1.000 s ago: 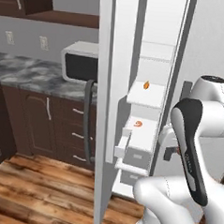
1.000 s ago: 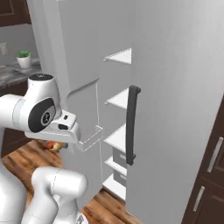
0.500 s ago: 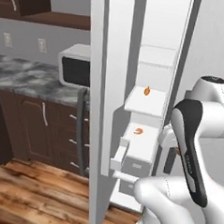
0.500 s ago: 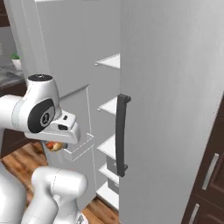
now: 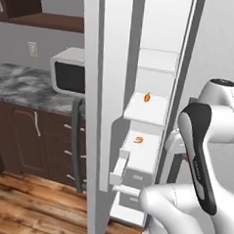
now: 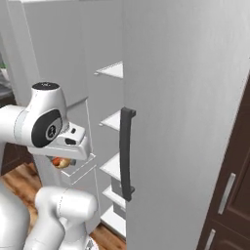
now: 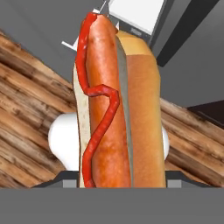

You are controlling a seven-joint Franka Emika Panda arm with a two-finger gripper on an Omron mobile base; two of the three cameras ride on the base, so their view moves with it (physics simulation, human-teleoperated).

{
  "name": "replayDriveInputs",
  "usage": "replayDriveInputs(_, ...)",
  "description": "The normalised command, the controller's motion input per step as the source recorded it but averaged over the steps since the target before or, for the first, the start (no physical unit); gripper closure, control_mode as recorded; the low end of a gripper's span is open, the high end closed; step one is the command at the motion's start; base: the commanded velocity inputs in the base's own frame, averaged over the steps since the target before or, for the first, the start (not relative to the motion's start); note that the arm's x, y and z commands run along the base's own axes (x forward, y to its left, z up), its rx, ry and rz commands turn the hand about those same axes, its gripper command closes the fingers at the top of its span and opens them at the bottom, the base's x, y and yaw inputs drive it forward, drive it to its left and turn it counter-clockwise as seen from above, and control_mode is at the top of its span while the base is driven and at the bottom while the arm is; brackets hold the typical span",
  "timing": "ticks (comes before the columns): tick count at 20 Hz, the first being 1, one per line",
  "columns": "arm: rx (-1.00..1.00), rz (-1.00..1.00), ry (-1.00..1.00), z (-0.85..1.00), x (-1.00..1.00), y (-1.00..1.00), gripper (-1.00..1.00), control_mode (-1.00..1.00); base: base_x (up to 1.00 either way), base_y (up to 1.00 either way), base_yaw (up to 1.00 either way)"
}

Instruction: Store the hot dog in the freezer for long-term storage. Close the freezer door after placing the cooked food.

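Left base view: freezer (image 5: 154, 106) nearer than before

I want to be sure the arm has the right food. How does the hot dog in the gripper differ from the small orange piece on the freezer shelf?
The hot dog is a long tan bun with a red sausage and a sauce squiggle; the orange piece is tiny and plain. The hot dog is held outside the freezer, above the wood floor; the orange piece rests on a white shelf inside. Both are orange-toned food.
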Motion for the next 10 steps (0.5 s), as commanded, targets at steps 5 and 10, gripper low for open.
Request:
replayDriveInputs(5,0.00,0.00,0.00,0.00,0.00,0.00,1.00,1.00,0.45,-0.14,-0.04)
replayDriveInputs(10,0.00,0.00,0.00,0.00,0.00,0.00,1.00,1.00,0.34,0.00,-0.03)
